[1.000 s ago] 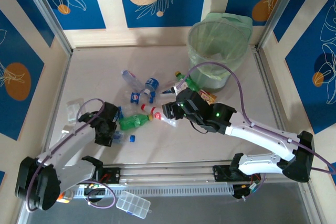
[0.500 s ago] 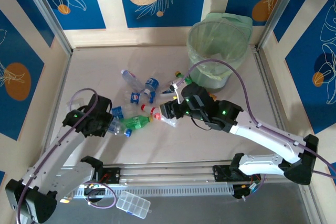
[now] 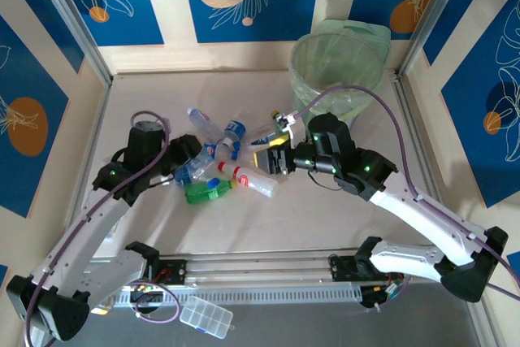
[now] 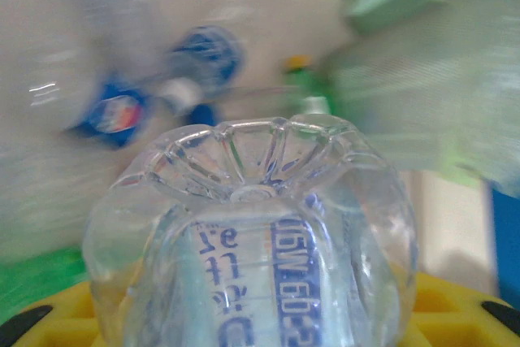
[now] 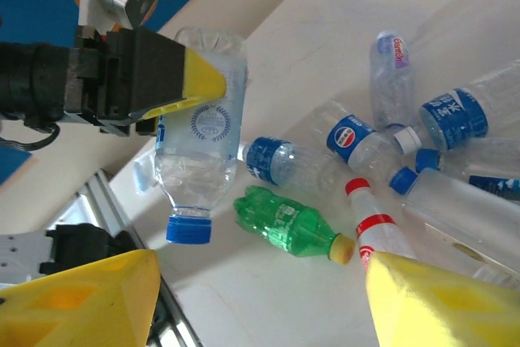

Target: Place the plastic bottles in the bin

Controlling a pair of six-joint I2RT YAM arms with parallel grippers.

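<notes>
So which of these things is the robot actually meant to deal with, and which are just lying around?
Part of the job:
- blue-capped clear bottle, gripped in the left hand
- green bottle
- red-capped bottle
- blue-labelled bottles lying on the table
- bin

Just lying about:
- clear compartment box at the near edge
</notes>
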